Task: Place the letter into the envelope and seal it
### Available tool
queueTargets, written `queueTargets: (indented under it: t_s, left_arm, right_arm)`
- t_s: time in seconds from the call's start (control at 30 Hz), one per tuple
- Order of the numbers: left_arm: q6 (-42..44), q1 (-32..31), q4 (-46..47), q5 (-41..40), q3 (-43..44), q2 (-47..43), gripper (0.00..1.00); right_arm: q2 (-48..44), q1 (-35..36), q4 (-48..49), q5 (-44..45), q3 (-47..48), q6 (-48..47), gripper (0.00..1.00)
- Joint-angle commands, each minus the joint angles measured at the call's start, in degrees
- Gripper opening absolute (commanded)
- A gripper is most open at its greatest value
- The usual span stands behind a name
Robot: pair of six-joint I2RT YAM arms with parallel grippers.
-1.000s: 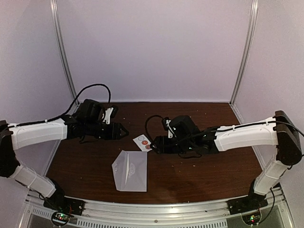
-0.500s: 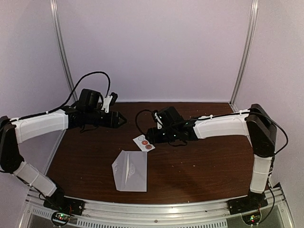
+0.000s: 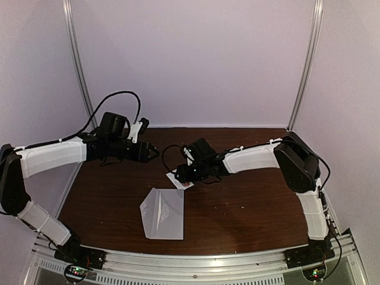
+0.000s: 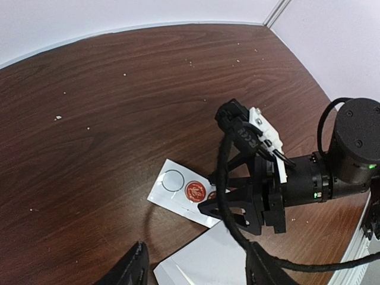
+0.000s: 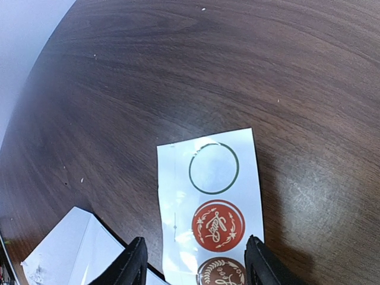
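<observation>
Dark wood counter (image 3: pixel 249 202), pale walls. Envelope (image 3: pixel 162 214) lying flat: looks light, limp; wants pinching at the flap edge. Left hand (image 3: pixel 153 152) apart, empty; right hand (image 5: pixel 196 270) apart over sticker strip (image 5: pixel 208 202).

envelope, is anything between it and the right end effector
Only the sticker strip, lying flat on the table under the open right end effector; the envelope lies beside it, and nothing upright stands between.
</observation>
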Motion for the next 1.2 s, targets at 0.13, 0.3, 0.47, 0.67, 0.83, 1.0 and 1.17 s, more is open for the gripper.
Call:
queueTargets:
  t_s: [0.13, 0.3, 0.47, 0.67, 0.83, 1.0, 1.17]
  left_arm:
    - [1.09, 0.31, 0.38, 2.78, 1.64, 1.04, 0.57]
    - [0.91, 0.31, 0.41, 3.45, 1.64, 1.48, 0.57]
    - [0.82, 0.29, 0.43, 3.61, 1.64, 1.62, 0.57]
    - [0.78, 0.29, 0.56, 3.67, 1.55, 1.71, 0.57]
    - [0.65, 0.29, 0.85, 4.54, 1.3, 2.14, 0.57]
    - [0.15, 0.29, 1.92, 6.63, 0.7, 2.9, 0.57]
    - [-0.06, -0.42, 2.46, 7.69, 0.59, 3.8, 0.57]
  right_arm:
    - [0.86, -0.98, 2.44, -2.27, -2.07, 0.97, 0.56]
    - [-0.47, -0.98, 4.74, -3.72, -6.21, 2.21, 0.56]
    - [-1.89, -0.98, 4.89, -3.84, -9.48, 2.66, 0.55]
    - [-6.56, -0.82, 5.56, -2.89, -16.82, 4.23, 0.55]
    - [-10.78, -0.39, 5.55, -2.1, -23.6, 5.17, 0.55]
    - [-14.89, 0.32, 5.32, -1.05, -30.03, 5.93, 0.55]
    - [-19.41, 1.39, 4.45, -0.18, -35.67, 7.26, 0.54]
